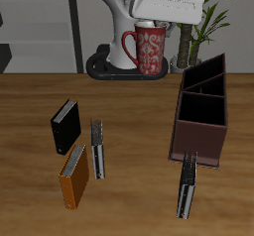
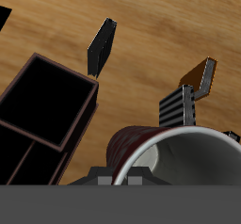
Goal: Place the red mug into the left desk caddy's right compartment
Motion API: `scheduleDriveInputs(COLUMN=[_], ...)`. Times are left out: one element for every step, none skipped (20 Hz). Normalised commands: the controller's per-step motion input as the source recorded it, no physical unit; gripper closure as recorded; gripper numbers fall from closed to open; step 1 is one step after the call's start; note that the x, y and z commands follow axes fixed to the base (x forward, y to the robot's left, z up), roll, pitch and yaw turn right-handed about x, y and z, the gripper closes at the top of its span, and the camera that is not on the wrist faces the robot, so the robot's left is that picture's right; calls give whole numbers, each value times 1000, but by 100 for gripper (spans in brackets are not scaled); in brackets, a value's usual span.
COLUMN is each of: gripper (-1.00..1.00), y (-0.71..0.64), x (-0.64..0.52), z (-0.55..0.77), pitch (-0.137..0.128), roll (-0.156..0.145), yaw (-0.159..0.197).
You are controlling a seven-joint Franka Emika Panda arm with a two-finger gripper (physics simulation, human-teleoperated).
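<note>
Wrist view shows red mug point(image 2: 179, 157) white inside

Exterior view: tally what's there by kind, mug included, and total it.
Mugs: 1, the red mug, held aloft by the gripper
Caddies: 1, the left desk caddy
Books: 4, black book, orange book, two striped books
Total: 6

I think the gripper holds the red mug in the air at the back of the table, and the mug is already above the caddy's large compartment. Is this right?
Not quite. The gripper does hold the red mug in the air at the back of the table, but the mug is not above the left desk caddy. The exterior view shows it well aside of the caddy, whose large right compartment is nearer the table's front edge.
</note>
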Motion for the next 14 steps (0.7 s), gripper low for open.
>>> scheduleDriveInputs(gripper=[100, 100, 100, 100, 100, 100, 100, 100, 100, 100, 100, 100, 100, 100], y=[439, 376, 414, 396, 493, 202, 536, 407, 58, 906, 453, 508, 714, 479], x=[354, 228, 331, 366, 431, 164, 421, 294, 11, 576, 259, 201, 305, 196], z=[-23, 8, 38, 11, 20, 37, 25, 71, 7, 30, 7, -23, -102, -115], pitch=[44, 16, 4, 34, 53, 31, 58, 5, 0, 50, 16, -4, 27, 36], roll=[-19, -48, -87, -80, -57, -49, -53, -41, 0, -48, 12, -71, 70, -23], yaw=[-15, -7, -17, -51, -3, -38, -86, -34, 0, -101, 15, -48, 33, 4])
